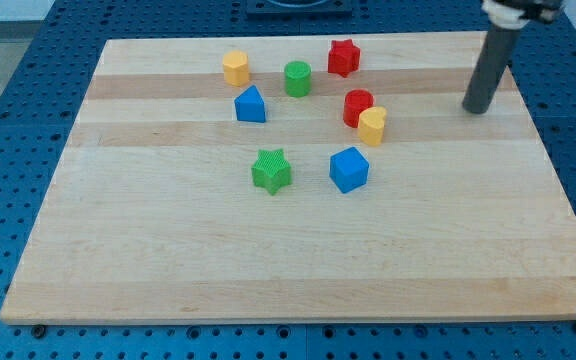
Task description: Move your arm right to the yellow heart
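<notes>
No writing or label can be read on anything here. My tip [478,109] rests on the table [298,270] near its right edge, well apart from the yellow heart [372,126] to its left, with bare wood between them. The heart touches a red block [357,106]. The arm carries no pincer, only the rod.
</notes>
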You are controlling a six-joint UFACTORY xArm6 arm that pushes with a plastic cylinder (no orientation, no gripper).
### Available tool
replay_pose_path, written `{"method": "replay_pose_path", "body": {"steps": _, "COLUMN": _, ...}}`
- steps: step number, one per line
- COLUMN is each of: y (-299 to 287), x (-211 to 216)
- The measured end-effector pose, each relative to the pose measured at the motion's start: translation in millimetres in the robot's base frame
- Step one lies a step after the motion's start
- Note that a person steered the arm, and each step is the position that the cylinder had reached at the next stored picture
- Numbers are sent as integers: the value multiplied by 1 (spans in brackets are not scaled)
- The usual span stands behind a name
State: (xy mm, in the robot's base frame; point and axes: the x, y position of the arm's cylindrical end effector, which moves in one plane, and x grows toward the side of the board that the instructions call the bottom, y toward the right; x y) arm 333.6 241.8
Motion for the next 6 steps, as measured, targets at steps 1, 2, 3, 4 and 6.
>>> {"method": "replay_pose_path", "body": {"steps": 1, "y": 8, "x": -17}}
{"method": "replay_pose_path", "body": {"steps": 2, "y": -1, "x": 44}}
{"method": "replay_pose_path", "body": {"steps": 3, "y": -1, "x": 11}}
{"method": "replay_pose_path", "body": {"steps": 4, "y": -1, "x": -76}}
{"method": "replay_pose_path", "body": {"steps": 6, "y": 3, "x": -16}}
